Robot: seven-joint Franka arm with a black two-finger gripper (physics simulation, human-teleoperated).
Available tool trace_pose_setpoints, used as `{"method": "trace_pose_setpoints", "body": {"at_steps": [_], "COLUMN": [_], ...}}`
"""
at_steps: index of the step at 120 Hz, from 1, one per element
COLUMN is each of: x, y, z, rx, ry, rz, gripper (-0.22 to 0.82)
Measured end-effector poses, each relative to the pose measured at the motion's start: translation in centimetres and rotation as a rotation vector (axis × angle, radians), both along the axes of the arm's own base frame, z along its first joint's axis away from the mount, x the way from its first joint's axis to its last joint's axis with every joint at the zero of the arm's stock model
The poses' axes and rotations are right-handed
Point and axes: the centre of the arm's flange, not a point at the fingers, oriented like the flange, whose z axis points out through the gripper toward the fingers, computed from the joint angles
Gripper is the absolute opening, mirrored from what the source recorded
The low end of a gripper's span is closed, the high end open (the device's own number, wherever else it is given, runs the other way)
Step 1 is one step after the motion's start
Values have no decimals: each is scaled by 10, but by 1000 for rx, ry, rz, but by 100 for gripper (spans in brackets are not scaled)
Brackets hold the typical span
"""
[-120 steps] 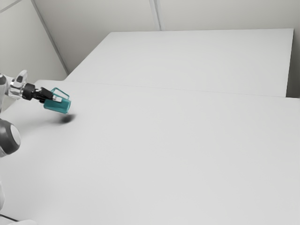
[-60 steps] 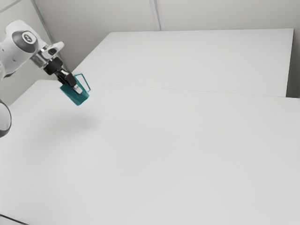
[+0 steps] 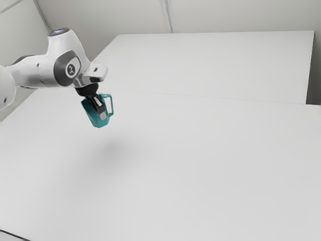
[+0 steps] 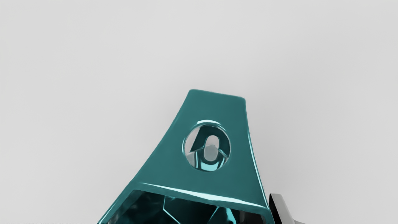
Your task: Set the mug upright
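Observation:
Held above the table, the teal mug (image 3: 92,115) hangs from my gripper (image 3: 102,113), which is shut on its wall. It is slightly tilted, its closed end lower and its handle toward the exterior view's right. In the wrist view the mug (image 4: 214,107) has its open mouth toward my hand. There my gripper (image 4: 270,214) has one fingertip (image 4: 281,208) against the mug's outside; a dark shape inside the mouth may be the other, largely hidden.
Below the mug, a soft shadow falls on the white table (image 3: 200,165). Another white surface (image 3: 215,65) adjoins the table's far side. A dark cable (image 3: 15,235) lies at the exterior view's lower left.
The arm has swung toward the exterior view's right, carrying the mug along. My hand has turned to point more downward, bringing the mug from nearly lying on its side to closer to upright.

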Motion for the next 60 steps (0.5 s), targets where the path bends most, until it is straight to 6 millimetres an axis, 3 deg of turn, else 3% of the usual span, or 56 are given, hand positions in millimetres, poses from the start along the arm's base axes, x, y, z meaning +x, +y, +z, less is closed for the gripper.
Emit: {"method": "trace_pose_setpoints", "body": {"at_steps": [19, 60], "x": [-20, -38], "y": [-20, -51], "z": [-27, -62], "rx": [36, 92], "ry": [-19, -69], "rz": [2, 3], "gripper": [-17, -17]}}
